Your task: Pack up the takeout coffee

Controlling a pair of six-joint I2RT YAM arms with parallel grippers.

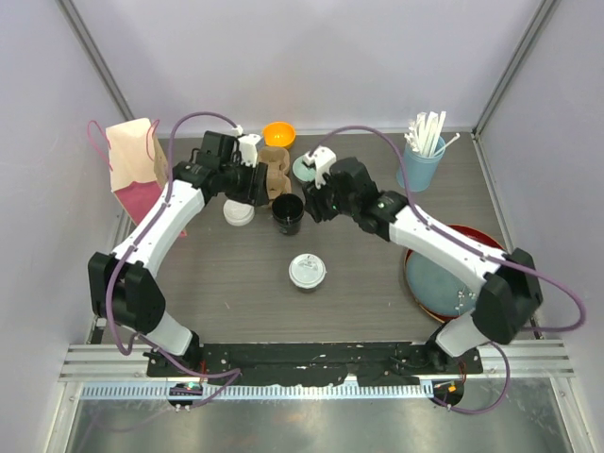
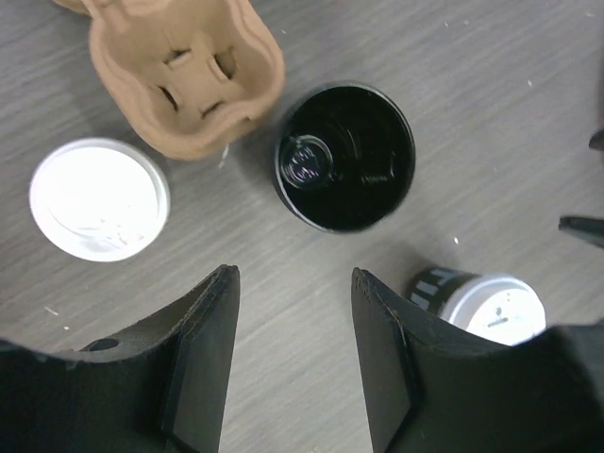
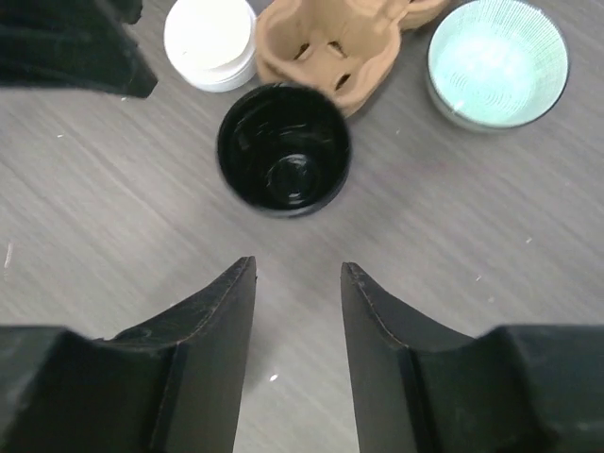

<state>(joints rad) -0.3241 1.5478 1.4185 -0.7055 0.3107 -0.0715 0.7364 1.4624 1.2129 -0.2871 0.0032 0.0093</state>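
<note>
A black paper cup [image 1: 288,212] [image 2: 344,156] [image 3: 283,151] stands without a lid at the table's middle back, dark and glossy inside. A loose white lid [image 1: 239,213] [image 2: 99,198] [image 3: 209,38] lies to its left. A second black cup with its white lid on [image 1: 308,272] [image 2: 491,307] stands nearer the front. The brown cardboard cup carrier [image 1: 274,170] [image 2: 184,80] [image 3: 330,42] sits just behind the open cup. My left gripper [image 1: 257,185] [image 2: 293,274] hovers open to the cup's left. On the cup's right, my right gripper [image 1: 316,203] [image 3: 297,264] is open. Neither holds anything.
An orange bowl [image 1: 278,134] sits behind the carrier and a teal bowl [image 1: 305,169] [image 3: 497,61] to its right. A light-blue tumbler of white straws [image 1: 422,156] stands back right. A pink and cream bag [image 1: 135,170] stands back left. A red-rimmed plate [image 1: 453,278] lies under the right arm.
</note>
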